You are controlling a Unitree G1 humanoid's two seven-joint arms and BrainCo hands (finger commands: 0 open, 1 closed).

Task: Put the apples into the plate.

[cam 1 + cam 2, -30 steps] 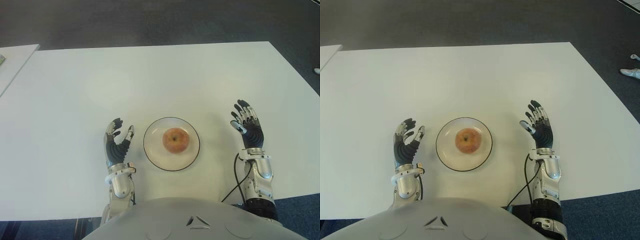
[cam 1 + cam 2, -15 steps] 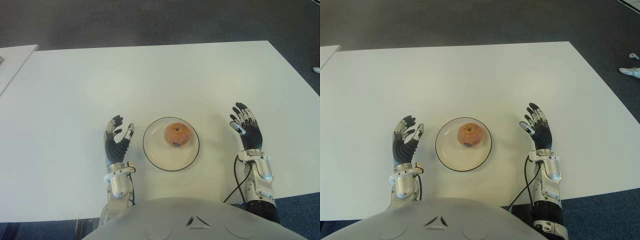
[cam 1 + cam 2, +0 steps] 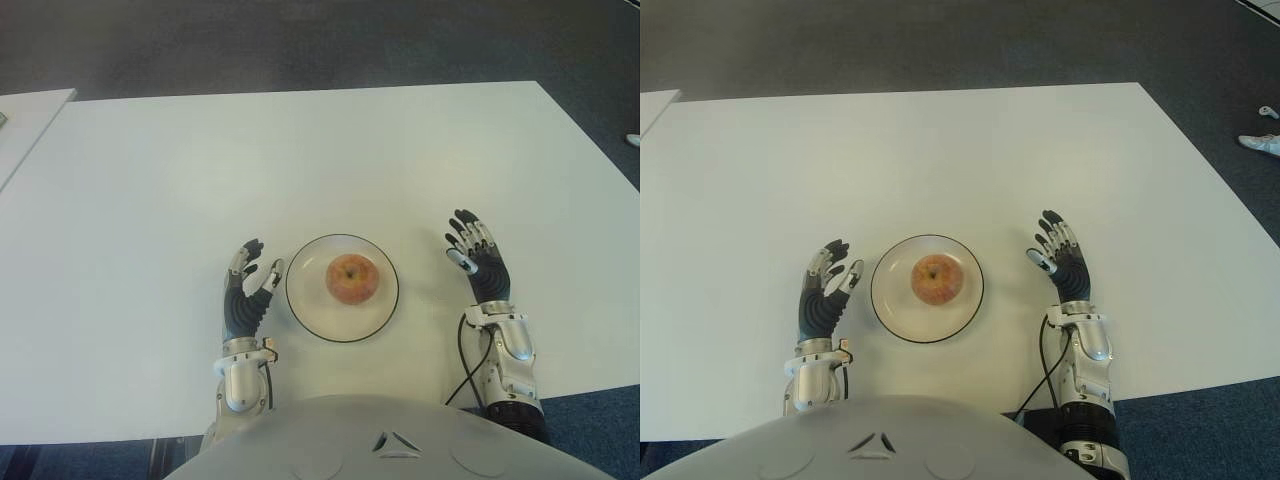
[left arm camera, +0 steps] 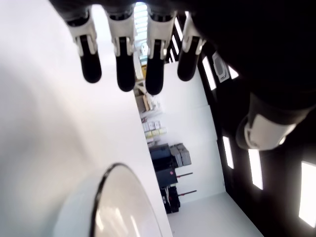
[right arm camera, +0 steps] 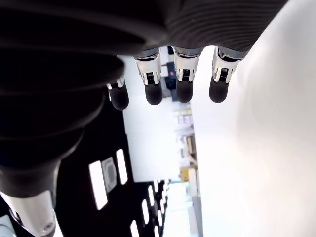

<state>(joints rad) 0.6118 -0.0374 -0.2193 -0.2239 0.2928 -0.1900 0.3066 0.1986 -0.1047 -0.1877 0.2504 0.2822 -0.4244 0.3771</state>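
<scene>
One apple [image 3: 352, 277] sits upright on the plate [image 3: 312, 312], stem dimple facing up, a little toward the twelve o'clock side of the plate's middle. It is reddish with a yellower patch, and nothing touches it but the plate beneath. The plate is round and white with a thin dark rim, and it lies flat on the white table [image 3: 300, 160] near the edge closest to the robot.

Two hands flank the plate. The left hand [image 3: 247, 290] shows at the plate's nine o'clock, just beside the rim but apart from it, palm turned toward the plate and fingers [image 4: 125, 59] partly open and slightly curled, holding nothing. Its wrist view shows four dark fingertips in a row, the thumb off to one side, and a curve of the plate's rim [image 4: 111, 187] close by. The right hand [image 3: 476, 262] shows at the plate's three o'clock, set farther from the rim than the left one, also released: its fingers [image 5: 183, 84] extend in a loose fan with an empty palm facing the plate. Neither hand touches the table.

A black cable [image 3: 465, 365] loops along the right forearm near the table's six o'clock edge. A second pale table [image 3: 25, 115] shows at about ten o'clock, parted from the main one by a narrow gap. Dark grey floor [image 3: 300, 40] lies beyond the table at twelve o'clock, and the robot's grey torso [image 3: 390, 440] fills the six o'clock edge of the eye views.
</scene>
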